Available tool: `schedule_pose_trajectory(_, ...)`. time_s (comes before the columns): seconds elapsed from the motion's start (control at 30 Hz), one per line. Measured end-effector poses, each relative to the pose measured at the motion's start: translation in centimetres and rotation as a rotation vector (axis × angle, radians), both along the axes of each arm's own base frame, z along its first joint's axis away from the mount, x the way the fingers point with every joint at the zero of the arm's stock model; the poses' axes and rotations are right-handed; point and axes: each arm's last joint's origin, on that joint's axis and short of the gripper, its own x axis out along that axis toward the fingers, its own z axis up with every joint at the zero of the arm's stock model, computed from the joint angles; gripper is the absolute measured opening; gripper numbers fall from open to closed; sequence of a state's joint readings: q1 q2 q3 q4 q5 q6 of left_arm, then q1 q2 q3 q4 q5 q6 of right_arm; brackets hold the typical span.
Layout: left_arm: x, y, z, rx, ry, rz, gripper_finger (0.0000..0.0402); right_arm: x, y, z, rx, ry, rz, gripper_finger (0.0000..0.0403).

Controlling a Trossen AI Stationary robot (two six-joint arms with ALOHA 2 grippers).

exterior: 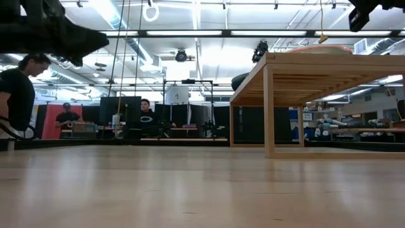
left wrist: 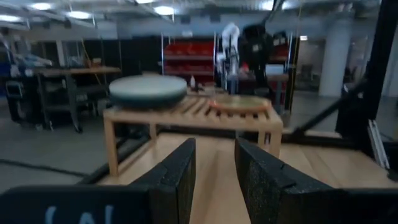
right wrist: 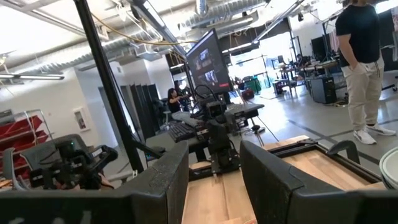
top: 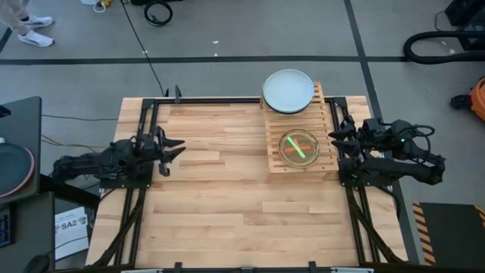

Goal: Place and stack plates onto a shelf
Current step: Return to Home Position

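left claw point(left wrist: 213, 144) and right claw point(right wrist: 213, 148) apart; plates point(top: 288, 91) apparently stacked on shelf point(top: 326, 120).

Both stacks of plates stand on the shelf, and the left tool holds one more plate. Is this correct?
Not entirely. The left tool holds nothing; the left wrist view shows it open and empty. The large stack and the small stack do stand on the shelf.
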State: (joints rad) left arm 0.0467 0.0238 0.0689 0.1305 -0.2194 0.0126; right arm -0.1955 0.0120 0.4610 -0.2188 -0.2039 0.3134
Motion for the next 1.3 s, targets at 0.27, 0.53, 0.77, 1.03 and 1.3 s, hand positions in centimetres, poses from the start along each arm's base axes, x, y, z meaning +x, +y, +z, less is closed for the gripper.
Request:
schedule_pose_trajectory(0.27,0.1,0.3,-0.7,-0.026,0.065,-0.029,0.0118,0.0,0.0,0.0,-0.001,0.003,0.007,0.015)
schedule_pose_trajectory(0.53,0.6,0.3,-2.7,-0.076,0.109,-0.049,0.0118,0.0,0.0,0.0,0.0,0.006,0.008,0.015)
schedule_pose_trajectory(0.77,0.6,0.3,-2.7,-0.072,0.116,-0.048,0.0118,0.0,0.0,-0.1,-0.001,0.01,0.018,0.015)
schedule_pose_trajectory(1.03,0.6,0.3,-3.0,-0.071,0.14,-0.054,0.0118,0.2,0.1,-0.4,-0.017,0.025,0.049,0.015)
schedule_pose_trajectory(1.3,0.6,0.3,-3.0,-0.08,0.145,-0.055,0.0118,2.2,-0.3,-3.3,-0.033,0.031,0.045,0.015)
